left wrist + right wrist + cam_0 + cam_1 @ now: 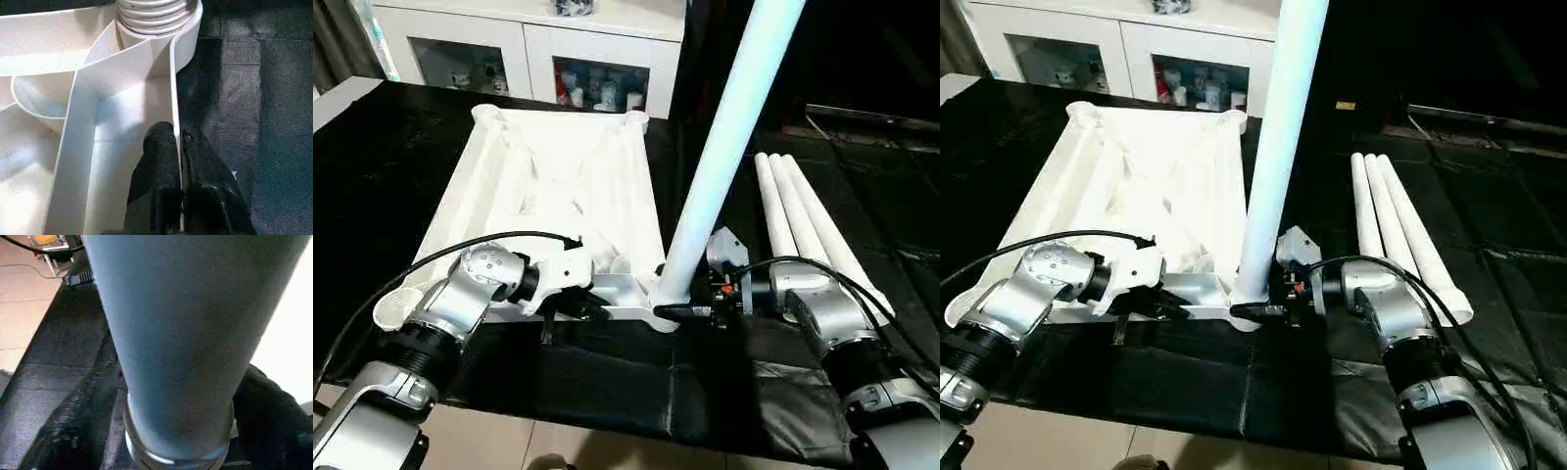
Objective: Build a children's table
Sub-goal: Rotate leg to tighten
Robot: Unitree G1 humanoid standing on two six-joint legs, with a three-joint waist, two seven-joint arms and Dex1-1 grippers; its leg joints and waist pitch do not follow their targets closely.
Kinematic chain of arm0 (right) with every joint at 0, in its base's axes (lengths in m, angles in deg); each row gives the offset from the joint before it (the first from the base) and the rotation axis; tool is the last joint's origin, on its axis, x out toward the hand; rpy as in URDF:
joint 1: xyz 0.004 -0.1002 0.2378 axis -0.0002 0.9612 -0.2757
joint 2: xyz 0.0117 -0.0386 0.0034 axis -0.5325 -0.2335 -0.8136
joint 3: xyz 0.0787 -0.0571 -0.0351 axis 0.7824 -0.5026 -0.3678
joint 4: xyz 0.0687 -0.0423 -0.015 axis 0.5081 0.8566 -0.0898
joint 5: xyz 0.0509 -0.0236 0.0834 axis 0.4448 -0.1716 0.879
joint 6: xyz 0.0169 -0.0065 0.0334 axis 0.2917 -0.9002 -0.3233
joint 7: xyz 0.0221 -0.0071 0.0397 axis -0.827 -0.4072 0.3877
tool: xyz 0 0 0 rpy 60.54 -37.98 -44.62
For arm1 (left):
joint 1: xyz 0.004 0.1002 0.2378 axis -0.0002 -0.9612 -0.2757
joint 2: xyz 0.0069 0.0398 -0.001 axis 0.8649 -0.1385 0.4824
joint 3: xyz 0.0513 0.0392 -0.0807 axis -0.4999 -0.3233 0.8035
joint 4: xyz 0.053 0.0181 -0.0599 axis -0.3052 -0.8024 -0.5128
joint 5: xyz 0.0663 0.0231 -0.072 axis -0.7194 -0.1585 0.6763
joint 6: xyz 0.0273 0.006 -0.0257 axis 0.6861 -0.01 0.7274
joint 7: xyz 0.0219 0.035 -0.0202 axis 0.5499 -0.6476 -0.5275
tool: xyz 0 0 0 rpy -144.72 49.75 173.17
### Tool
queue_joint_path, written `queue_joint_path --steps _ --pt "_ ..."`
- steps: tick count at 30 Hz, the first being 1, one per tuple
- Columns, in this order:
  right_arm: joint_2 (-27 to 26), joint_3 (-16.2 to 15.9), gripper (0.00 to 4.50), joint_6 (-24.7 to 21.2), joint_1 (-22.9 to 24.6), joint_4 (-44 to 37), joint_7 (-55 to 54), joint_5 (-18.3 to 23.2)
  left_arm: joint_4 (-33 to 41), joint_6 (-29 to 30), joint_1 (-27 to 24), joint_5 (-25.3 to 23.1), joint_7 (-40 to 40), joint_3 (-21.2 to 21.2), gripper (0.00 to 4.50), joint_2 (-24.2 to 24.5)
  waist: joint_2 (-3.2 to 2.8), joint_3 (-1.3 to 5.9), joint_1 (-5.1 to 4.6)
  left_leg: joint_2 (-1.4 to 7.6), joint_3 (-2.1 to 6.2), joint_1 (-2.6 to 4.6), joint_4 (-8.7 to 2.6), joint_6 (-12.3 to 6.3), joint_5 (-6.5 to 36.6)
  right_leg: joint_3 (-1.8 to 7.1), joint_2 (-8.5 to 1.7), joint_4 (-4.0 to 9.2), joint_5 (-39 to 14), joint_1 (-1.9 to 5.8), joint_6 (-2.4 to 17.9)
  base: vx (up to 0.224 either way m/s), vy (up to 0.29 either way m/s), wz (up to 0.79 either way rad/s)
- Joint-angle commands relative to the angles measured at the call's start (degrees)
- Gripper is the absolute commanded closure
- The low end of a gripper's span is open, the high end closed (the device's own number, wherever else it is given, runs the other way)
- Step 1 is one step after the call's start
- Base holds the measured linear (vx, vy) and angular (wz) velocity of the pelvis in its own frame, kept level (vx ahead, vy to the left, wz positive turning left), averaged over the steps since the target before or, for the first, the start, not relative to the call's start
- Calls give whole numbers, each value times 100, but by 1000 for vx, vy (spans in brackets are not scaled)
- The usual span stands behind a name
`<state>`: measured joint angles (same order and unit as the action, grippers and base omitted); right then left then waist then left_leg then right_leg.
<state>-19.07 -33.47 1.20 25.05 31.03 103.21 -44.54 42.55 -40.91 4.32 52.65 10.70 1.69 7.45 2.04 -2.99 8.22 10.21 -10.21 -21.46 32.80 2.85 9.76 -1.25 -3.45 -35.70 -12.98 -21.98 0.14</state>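
1. The black-covered surface [607, 392] fills the middle of the head views, with a white cabinet [529, 44] along the upper edge.
2. The children's table [548, 186] lies upside down at centre left, ribbed underside up.
3. One leg [724, 147] stands upright in the table's near right corner, rising out of the top of the frame.
4. Three loose legs [803, 215] lie side by side at centre right, apart from the table.
5. The left gripper [178, 161], lower left of centre, is pinched closed over the table's near frame wall, one finger on each side.
6. The right gripper [690, 311] sits at the foot of the upright leg, jaws spread around it; whether they press it I cannot tell.
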Motion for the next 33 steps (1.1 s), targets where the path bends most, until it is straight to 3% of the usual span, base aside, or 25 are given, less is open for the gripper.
queue_joint_path --steps 1,7,19,26,27,29,33 --pt "67 -35 137 -62 -52 50 149 17 -32 -63 41 -142 -180 -229 450 -48 -37 371 -24 323 55 125 -305 -256 749 178 -451 304 253 220 1534 0 0 0" --pt "54 -67 176 -161 31 7 210 32 -112 -34 62 -151 -196 -219 450 -53 -57 376 -24 323 60 128 -303 -235 787 172 -445 300 297 217 1557 0 0 0" --pt "-218 -131 184 -353 349 -179 -30 76 -261 387 79 -3 -49 -10 450 -148 -114 365 -22 320 77 140 -328 -88 1076 178 -447 324 98 212 1568 0 0 0" --pt "-500 -96 185 -538 297 181 -1139 -280 -219 874 136 197 442 301 450 -431 -115 310 -89 315 107 171 -410 181 1666 206 -473 418 -987 180 1414 0 0 0" --pt "-795 87 185 -814 220 381 -1860 -272 -110 1381 206 346 987 576 450 -738 -110 297 -153 309 114 182 -428 275 1849 225 -485 445 -1383 165 1335 0 0 0" --pt "-937 200 185 -944 186 441 -2138 -227 -59 1601 235 407 1218 698 450 -873 -102 296 -217 297 145 168 -440 314 1923 219 -501 482 -1703 170 1245 0 0 0" --pt "-1716 753 185 -1348 -257 1136 -3647 71 253 2436 316 460 2341 1075 450 -1475 -93 301 -305 279 156 156 -427 275 1840 229 -505 510 -1858 142 1164 0 0 0"
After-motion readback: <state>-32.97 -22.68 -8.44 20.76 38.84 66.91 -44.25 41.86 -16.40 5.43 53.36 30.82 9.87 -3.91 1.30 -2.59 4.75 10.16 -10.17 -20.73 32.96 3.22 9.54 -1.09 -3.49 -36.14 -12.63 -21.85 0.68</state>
